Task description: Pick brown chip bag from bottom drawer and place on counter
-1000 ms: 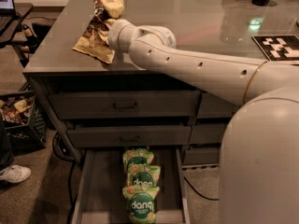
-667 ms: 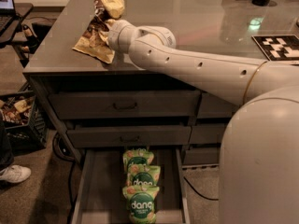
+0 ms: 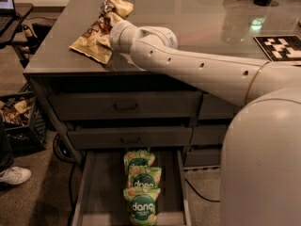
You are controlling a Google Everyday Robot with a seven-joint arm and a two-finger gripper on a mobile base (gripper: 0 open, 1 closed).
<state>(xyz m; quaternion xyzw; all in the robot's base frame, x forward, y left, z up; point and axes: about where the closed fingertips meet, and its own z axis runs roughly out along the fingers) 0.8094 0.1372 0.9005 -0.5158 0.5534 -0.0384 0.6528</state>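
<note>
The gripper (image 3: 109, 28) sits at the end of the white arm (image 3: 197, 69), low over the near left corner of the counter (image 3: 202, 13). It is buried against the brown chip bag (image 3: 91, 40), so whether it is clamped on the bag or free of it I cannot tell, as the wrist and the crumpled foil hide that end. The bag is on the counter, not in the drawer. Its lower half lies flat near the front edge and its upper end is bunched and lifted beside the wrist. It looks very light and soft, a crinkly film pouch that folds wherever it is pinched and would slide easily on the glossy top, with brittle contents that a hard squeeze would crush. The safest hold is likely the sealed top edge or a gathered fold of empty film, not the filled middle. Below, the bottom drawer (image 3: 96, 192) stands pulled out with three green dang bags (image 3: 142, 194) in a row down its centre and no brown bag among them. By that showing the brown bag has not been placed in the drawer.
</note>
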